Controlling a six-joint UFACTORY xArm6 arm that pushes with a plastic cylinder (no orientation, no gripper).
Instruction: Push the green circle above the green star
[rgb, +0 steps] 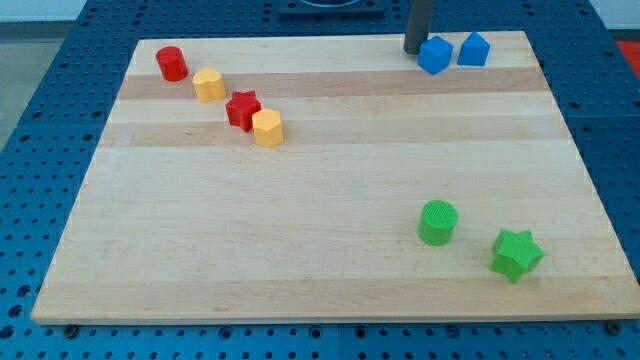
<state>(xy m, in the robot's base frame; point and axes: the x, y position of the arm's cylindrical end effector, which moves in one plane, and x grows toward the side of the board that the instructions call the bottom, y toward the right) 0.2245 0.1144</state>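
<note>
Tip (413, 51) upright beside blue block (434, 55)

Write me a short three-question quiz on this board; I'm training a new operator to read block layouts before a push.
1. True or false: my tip touches the green circle.
2. Which block lies nearest my tip? A) red star B) the left blue block C) green star
3. Fill in: the green circle lies to the view's ____ of the green star.

Key
1. False: my tip is at the view's top, beside the left blue block, far from both green blocks.
2. B; the other blue block is just beyond it.
3. Left, and slightly higher in the view.
</note>
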